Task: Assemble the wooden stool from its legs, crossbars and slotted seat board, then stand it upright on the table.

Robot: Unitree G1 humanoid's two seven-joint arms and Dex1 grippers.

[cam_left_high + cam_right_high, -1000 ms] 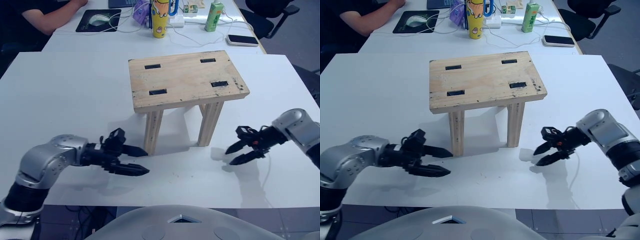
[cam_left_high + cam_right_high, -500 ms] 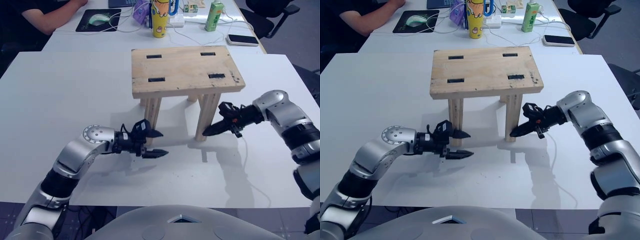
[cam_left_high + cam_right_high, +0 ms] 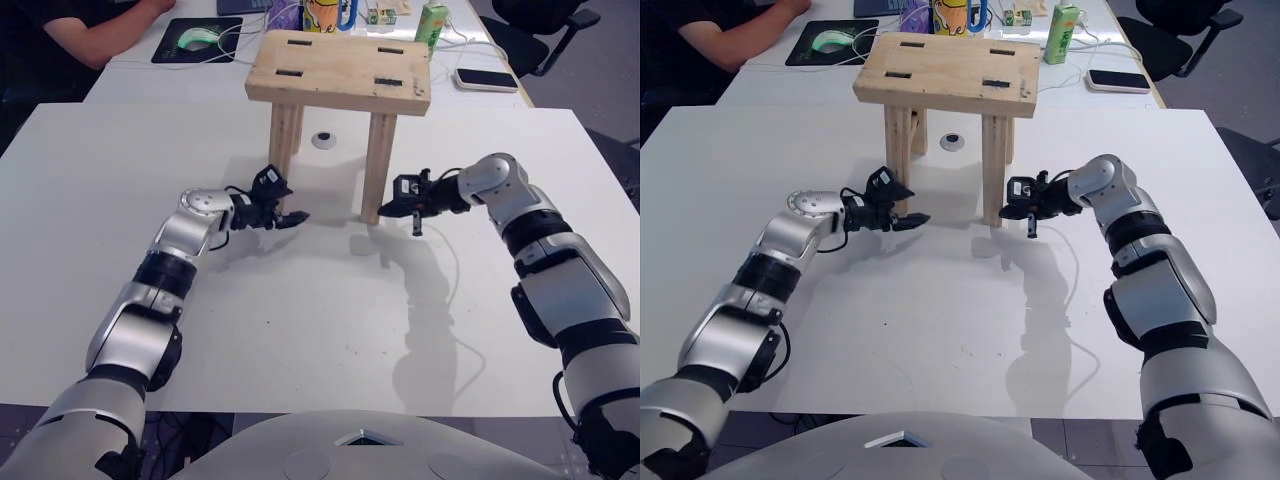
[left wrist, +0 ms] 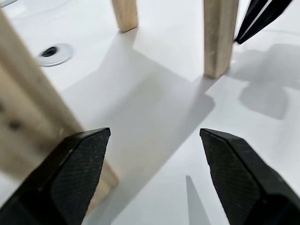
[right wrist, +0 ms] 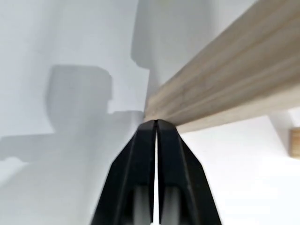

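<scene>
Looks like an office workspace. Told by the white work table (image 3: pixel 120 180) across the middle of the frame, with a round cable grommet (image 3: pixel 322 139) set into it, and by a second white desk (image 3: pixel 170 82) along the top edge. Seen on that desk: a computer mouse (image 3: pixel 195 38) on a black mouse pad (image 3: pixel 165 52) at upper left, a yellow cup (image 3: pixel 322 12) at top centre, a green drink carton (image 3: pixel 431 22) and a dark phone (image 3: pixel 484 78) toward upper right. Backed at far upper right by a black swivel chair (image 3: pixel 545 35).
</scene>
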